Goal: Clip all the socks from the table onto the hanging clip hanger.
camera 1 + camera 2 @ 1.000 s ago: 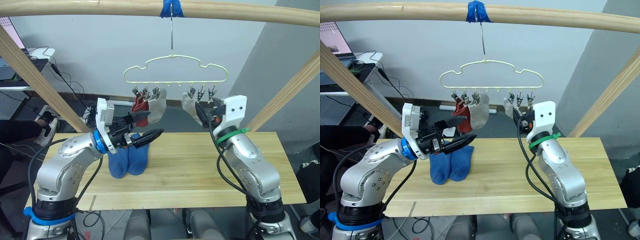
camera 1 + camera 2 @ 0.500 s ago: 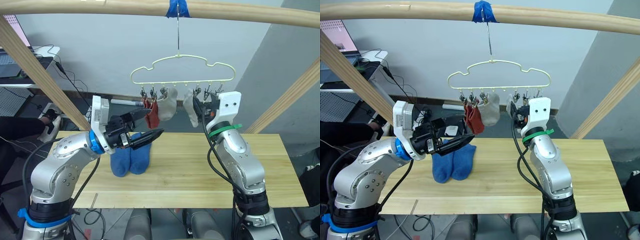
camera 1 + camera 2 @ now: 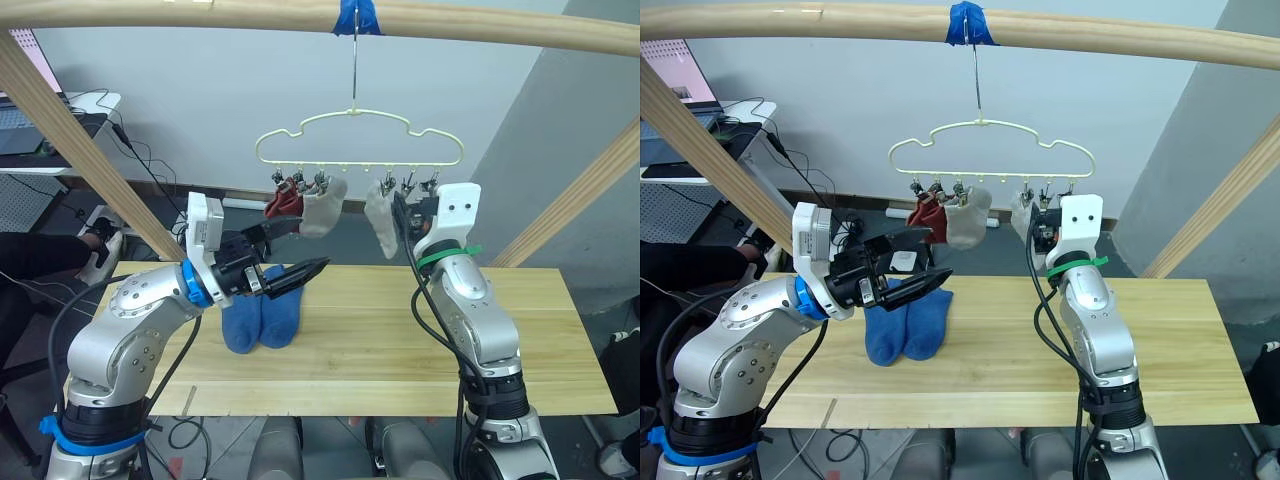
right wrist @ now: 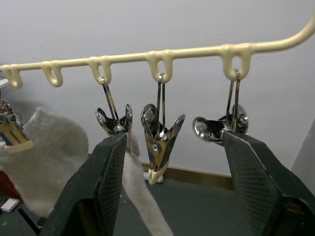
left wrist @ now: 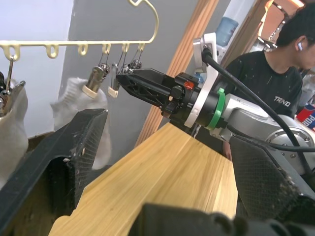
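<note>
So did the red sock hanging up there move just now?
Yes. The red sock hung straight down from its clip on the clip hanger half a second ago; now it has swung up and left, toward the slanted wooden post.

I am working in a robotics lab: a rough wooden bar frame (image 3: 300, 15) stands over my plank table (image 3: 540, 340), loose cables (image 3: 135, 160) and a laptop desk (image 3: 680, 170) sit behind, and a person (image 5: 268, 73) watches nearby
</note>
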`<state>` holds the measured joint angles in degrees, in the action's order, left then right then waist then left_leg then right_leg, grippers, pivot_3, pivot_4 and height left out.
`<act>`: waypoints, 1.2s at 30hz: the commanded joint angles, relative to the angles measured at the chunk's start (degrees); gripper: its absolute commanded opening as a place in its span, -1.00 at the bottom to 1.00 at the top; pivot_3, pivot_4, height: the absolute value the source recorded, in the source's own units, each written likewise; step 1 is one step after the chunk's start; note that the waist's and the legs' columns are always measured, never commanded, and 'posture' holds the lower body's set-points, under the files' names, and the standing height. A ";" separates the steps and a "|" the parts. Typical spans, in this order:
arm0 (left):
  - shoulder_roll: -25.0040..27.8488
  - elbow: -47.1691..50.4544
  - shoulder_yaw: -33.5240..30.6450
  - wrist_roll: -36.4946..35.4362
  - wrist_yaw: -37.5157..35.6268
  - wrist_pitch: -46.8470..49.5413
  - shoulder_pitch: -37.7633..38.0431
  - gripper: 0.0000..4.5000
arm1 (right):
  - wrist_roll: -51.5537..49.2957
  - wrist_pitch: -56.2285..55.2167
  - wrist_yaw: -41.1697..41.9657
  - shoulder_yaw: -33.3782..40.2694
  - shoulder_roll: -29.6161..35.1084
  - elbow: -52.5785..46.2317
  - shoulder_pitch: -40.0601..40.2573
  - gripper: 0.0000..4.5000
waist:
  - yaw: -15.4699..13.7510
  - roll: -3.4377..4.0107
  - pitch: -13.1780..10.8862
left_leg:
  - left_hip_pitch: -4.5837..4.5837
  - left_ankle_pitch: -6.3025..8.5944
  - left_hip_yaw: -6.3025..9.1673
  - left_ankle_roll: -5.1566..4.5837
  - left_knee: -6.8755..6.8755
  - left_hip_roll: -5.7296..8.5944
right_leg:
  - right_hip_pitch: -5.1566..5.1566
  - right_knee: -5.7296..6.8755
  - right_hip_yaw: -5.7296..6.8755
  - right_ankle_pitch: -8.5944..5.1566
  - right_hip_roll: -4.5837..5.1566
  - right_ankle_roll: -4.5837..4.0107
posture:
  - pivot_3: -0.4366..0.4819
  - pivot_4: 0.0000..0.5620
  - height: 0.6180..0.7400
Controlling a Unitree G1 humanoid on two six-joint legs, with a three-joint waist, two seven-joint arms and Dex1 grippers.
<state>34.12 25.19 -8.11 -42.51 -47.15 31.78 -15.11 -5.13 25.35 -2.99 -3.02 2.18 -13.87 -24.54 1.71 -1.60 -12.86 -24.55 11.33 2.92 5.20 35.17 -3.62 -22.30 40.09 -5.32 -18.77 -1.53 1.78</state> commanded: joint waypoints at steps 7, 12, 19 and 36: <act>0.01 1.60 0.14 0.39 -0.27 -1.54 -0.32 1.00 | 0.85 -2.15 0.09 0.66 -0.78 -0.54 -1.82 0.42 | -0.02 0.00 0.00 | 0.00 0.00 0.01 0.00 0.00 0.00 | 0.00 0.00 0.02 0.00 0.00 -0.01 | 0.06 -0.29 1.00; 0.05 1.65 0.18 0.48 -0.14 -1.40 -0.40 1.00 | 1.05 -1.68 0.24 0.38 -0.98 -1.47 -1.08 0.42 | -0.02 0.00 0.00 | 0.01 0.00 0.01 0.00 0.00 0.00 | 0.00 0.02 0.02 0.00 0.00 -0.01 | 0.06 -0.28 1.00; -0.12 1.72 0.56 0.54 0.12 -1.24 -0.71 1.00 | 1.23 -1.37 0.50 0.15 -1.15 -1.95 -0.30 -0.15 | -0.02 0.00 0.00 | 0.01 0.00 0.01 0.00 0.00 0.00 | 0.00 0.01 0.02 0.00 0.00 -0.01 | 0.06 -0.29 1.00; -0.20 1.29 1.35 0.90 0.19 -1.18 -1.48 1.00 | 2.26 -3.97 -0.20 1.01 -2.59 3.37 -4.15 -0.15 | -0.01 0.00 0.00 | 0.01 0.00 0.01 0.00 0.00 0.00 | 0.00 0.02 0.02 0.00 0.00 -0.01 | 0.06 -0.29 1.00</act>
<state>33.90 25.18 -6.63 -41.54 -46.88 31.61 -16.05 -3.38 23.57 -2.80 -2.95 -0.10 -9.56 -27.30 1.70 -1.60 -12.86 -24.55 11.33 2.93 5.20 35.17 -3.63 -22.30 40.11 -5.29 -18.77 -1.53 1.77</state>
